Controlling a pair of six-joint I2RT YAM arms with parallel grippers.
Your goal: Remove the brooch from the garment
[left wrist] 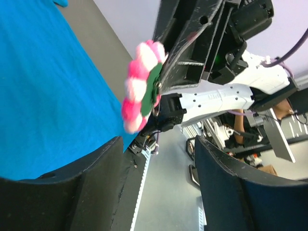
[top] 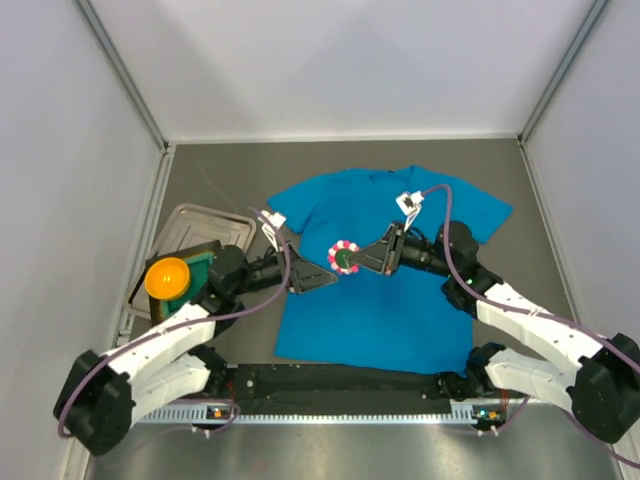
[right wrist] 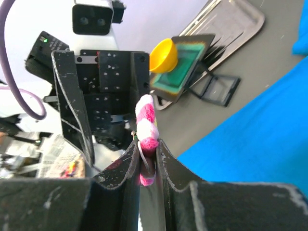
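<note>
Pinching the brooch (right wrist: 146, 120): right gripper (right wrist: 148, 144), jaws narrow and clamped on its edge, so it can be carried off.
left gripper (left wrist: 158, 142): jaws wide, touching nothing, just beside the brooch, likely leaving the hold to the other arm.
garment (top: 400, 310): lies flat; brooch raised above its chest, seemingly detached.
tray (top: 185, 222): left of the garment, a likely drop spot.

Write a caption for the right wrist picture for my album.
Right gripper pinching the pink-and-white brooch, held clear of the blue garment beside it.
</note>
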